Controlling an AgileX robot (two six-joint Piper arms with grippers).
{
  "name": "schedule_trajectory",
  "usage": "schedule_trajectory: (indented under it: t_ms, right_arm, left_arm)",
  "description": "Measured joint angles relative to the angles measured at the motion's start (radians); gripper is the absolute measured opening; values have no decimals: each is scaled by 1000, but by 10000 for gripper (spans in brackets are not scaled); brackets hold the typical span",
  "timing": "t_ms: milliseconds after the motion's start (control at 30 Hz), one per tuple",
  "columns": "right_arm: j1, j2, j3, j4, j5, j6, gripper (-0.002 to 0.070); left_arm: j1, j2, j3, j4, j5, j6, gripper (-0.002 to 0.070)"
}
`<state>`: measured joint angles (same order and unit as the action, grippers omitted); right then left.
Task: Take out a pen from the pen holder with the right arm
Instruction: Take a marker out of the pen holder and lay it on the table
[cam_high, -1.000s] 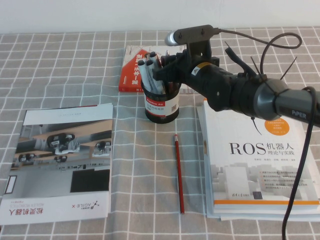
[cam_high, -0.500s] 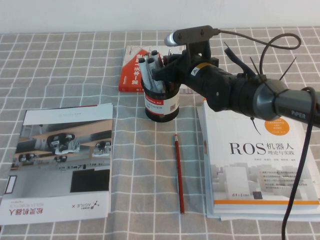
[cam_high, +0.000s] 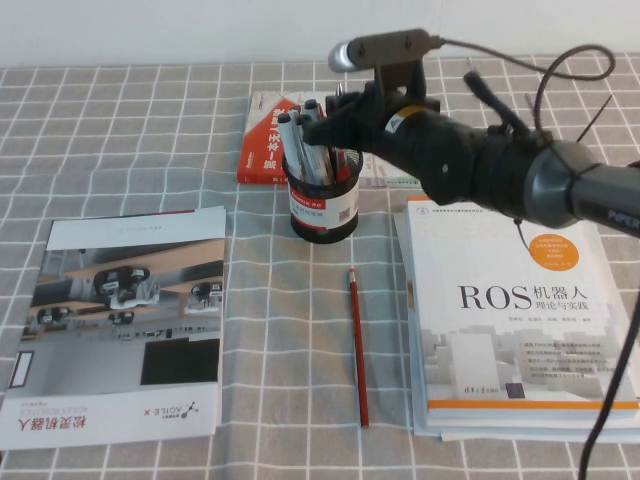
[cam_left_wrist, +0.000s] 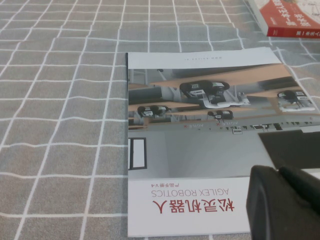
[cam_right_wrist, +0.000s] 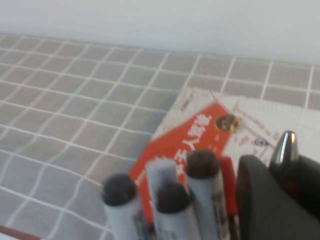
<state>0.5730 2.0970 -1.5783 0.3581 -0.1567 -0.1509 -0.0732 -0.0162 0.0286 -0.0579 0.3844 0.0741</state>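
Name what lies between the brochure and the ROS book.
The high view shows a red pencil there. The right gripper grips a pen at the pen holder; the left gripper hangs by the brochure.

Reaches in from the right edge with the right arm (cam_high: 500, 175), dark and thick, forearm close to level and stretched leftward toward the far middle of the scene. Carries a wrist camera (cam_high: 385, 50) on a bracket above the wrist, with cables (cam_high: 520, 80) looping over the far side of the forearm. Ends in the right gripper (cam_high: 323, 133), pointing left and slightly down, black fingers (cam_right_wrist: 257, 200) closed on a pen (cam_right_wrist: 284, 150) whose silver tip stands up between them. Hangs the left gripper (cam_left_wrist: 285, 207) low over the near left, visible only as a dark rounded mass in its own wrist view.
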Motion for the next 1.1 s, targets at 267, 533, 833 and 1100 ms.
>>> schedule_trajectory:
  t_ms: [267,533,833,1100]
  right_arm:
    - [0,-126,0,-55,79,0,56]
    - [0,-314,0,-110,217,0,56]
    - [0,-486,0,-92,710,62,55]
    - [0,-383,0,-100,1012,191,55]
  left_arm:
    - [0,0,0,0,0,0,-3]
    - [0,0,0,0,0,0,-3]
    - [0,0,0,0,0,0,-3]
    - [0,0,0,0,0,0,-3]
